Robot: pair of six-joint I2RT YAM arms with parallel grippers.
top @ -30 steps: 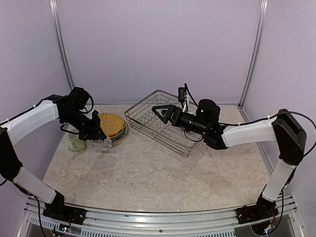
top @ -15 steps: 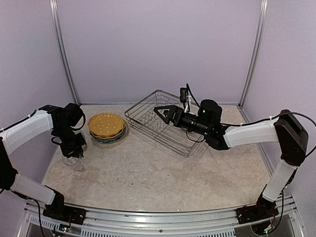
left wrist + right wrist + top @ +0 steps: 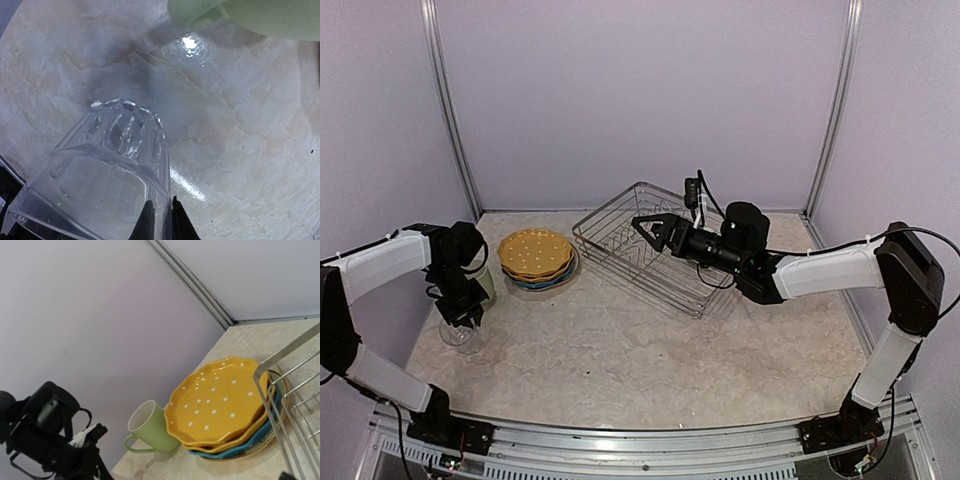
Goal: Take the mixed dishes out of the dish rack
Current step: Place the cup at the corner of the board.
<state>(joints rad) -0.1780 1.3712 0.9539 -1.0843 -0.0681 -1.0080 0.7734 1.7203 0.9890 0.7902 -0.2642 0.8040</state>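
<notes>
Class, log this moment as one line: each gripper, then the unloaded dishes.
left gripper: shut on clear glass | right gripper: open, over dish rack | plate stack, green mug: on table left of rack

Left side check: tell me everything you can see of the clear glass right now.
The clear glass is a transparent tumbler with faceted sides, narrowing toward its base, empty as far as it shows. It is mouth-up, base toward the marbled table, at the table's left side, just nearer than the pale green mug, not touching it. The left tool is closed on its rim wall. Whether the base rests on the table cannot be told.
</notes>
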